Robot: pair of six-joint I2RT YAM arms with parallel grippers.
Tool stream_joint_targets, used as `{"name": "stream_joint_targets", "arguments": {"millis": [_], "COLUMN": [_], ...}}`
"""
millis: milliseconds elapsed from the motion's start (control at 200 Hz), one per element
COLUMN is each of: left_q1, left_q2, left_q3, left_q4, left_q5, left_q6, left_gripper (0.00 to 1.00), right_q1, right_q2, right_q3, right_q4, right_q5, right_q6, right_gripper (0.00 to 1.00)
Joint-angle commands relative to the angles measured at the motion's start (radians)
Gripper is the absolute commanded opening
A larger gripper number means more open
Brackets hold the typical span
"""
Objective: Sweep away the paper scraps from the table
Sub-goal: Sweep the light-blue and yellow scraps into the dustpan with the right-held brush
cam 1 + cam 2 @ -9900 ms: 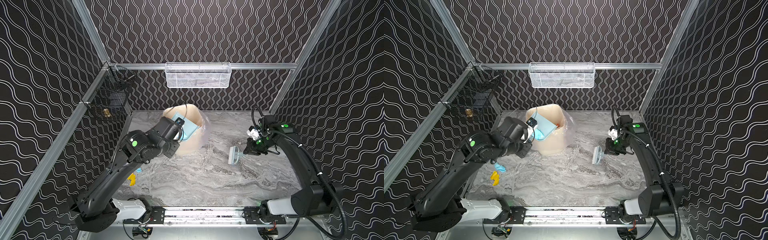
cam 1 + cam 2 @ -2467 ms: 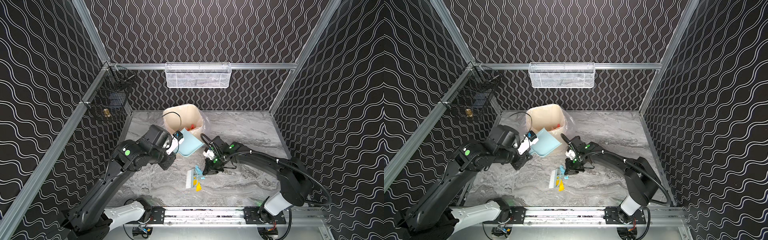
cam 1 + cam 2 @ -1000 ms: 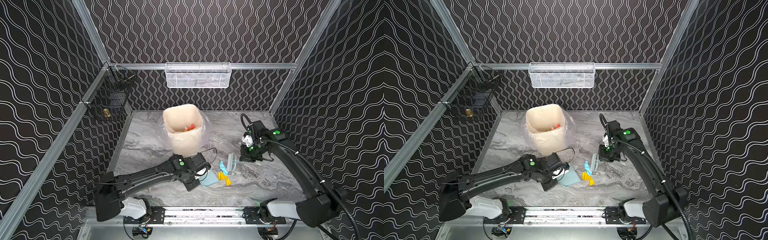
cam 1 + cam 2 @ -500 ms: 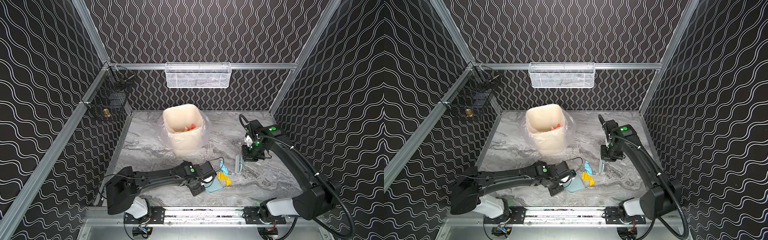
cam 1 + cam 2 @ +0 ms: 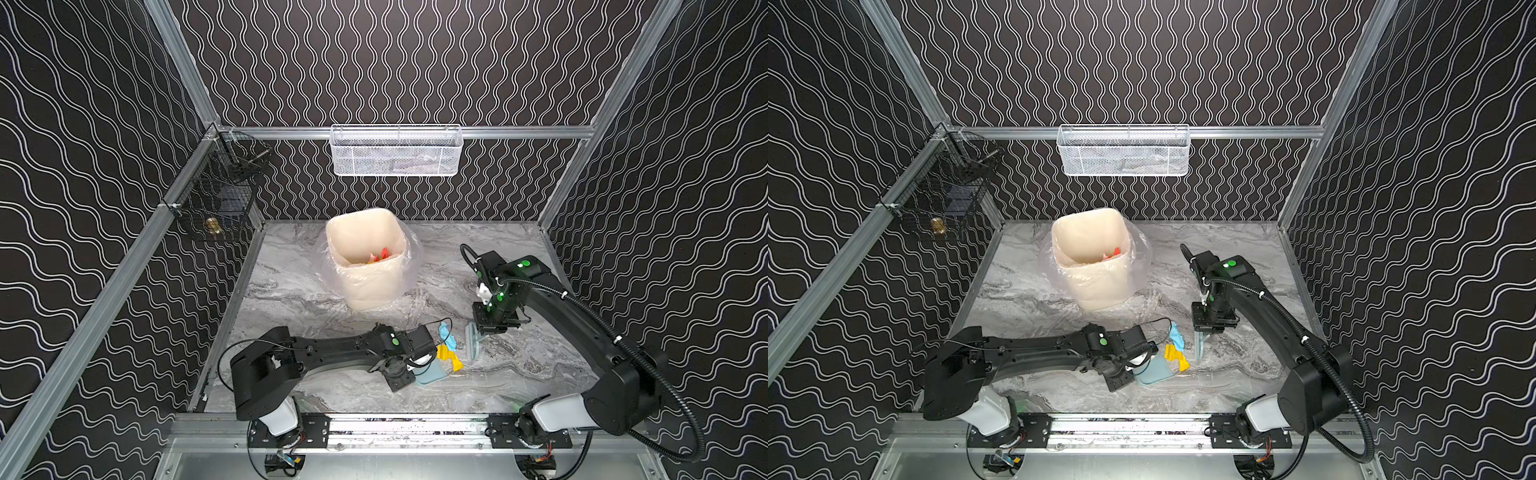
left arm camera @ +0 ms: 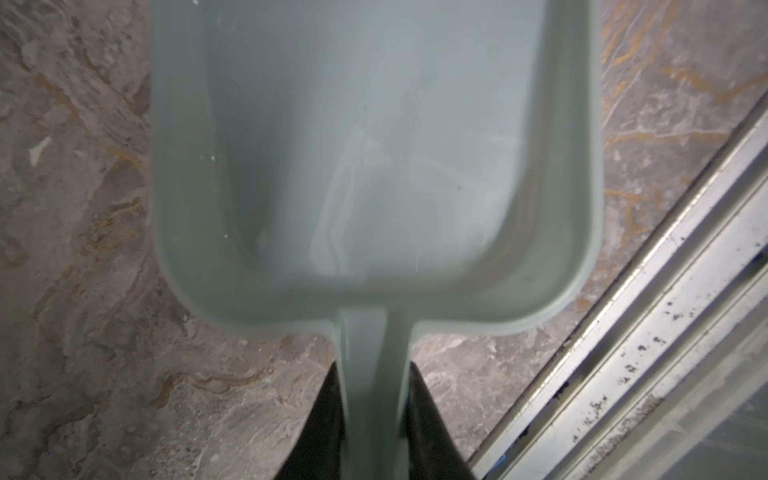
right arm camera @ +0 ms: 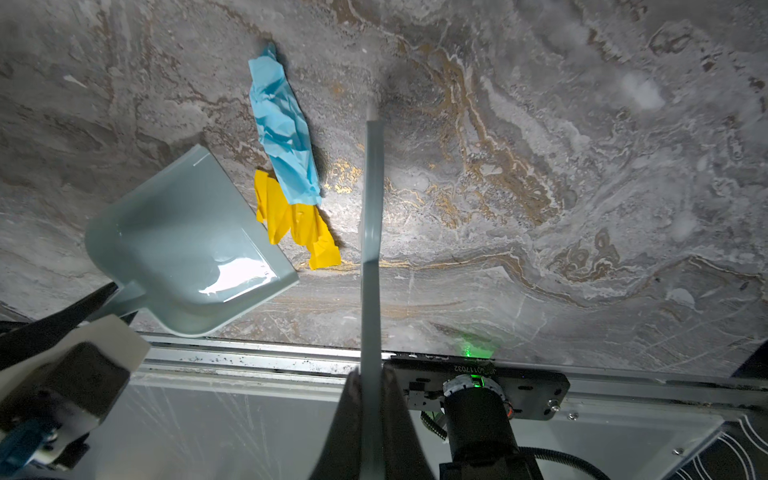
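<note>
A light blue paper scrap [image 5: 448, 336] [image 7: 284, 133] and a yellow one [image 5: 449, 358] [image 7: 299, 224] lie together on the marble table [image 5: 332, 324] near its front. My left gripper [image 5: 415, 365] [image 6: 372, 368] is shut on the handle of the pale blue dustpan [image 5: 430, 372] [image 7: 183, 245]. The pan lies flat and empty, its open lip touching the yellow scrap. My right gripper [image 5: 489, 329] [image 7: 371, 374] is shut on the pale blue brush [image 5: 472, 347] [image 7: 371, 232]. The brush stands edge-on just right of the scraps.
A cream bin [image 5: 365, 257] with a clear liner stands behind, with red and orange scraps inside. A white mesh basket [image 5: 397, 151] hangs on the back wall and a black wire basket [image 5: 220, 199] on the left. The aluminium front rail [image 5: 395, 428] lies close to the dustpan.
The left arm has stretched low and slid the dustpan rightward up against the scraps. The right arm has brought the brush down and forward beside them. The scraps have moved well to the right.
</note>
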Motion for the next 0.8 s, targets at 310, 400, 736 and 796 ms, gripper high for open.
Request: {"name": "stream_joint_targets", "arguments": {"millis": [310,400,736,796], "left_q1": [-0.002,-0.002,-0.002,-0.002], "left_q2": [0.030,0.023,0.006,0.004], "left_q3": [0.010,0.004,-0.026,-0.030], "left_q4": [0.055,0.061,0.088,0.090], "left_q5": [-0.017,-0.024,-0.031,-0.032], "left_q6": [-0.017,-0.026,-0.058,-0.064], "left_gripper": [0.02,0.02,0.02,0.02], "right_q1": [0.149,0.156,0.102,0.102], "right_q2": [0.037,0.027,0.083,0.128], "right_q3": [0.025,0.038,0.153,0.197], "right_q4": [0.063,0.050,-0.038,-0.046], "right_q5": [-0.084,-0.101,0.093,0.126], "right_q6": [0.124,0.131,0.010,-0.017], "right_gripper": [0.00,0.00,0.00,0.00]}}
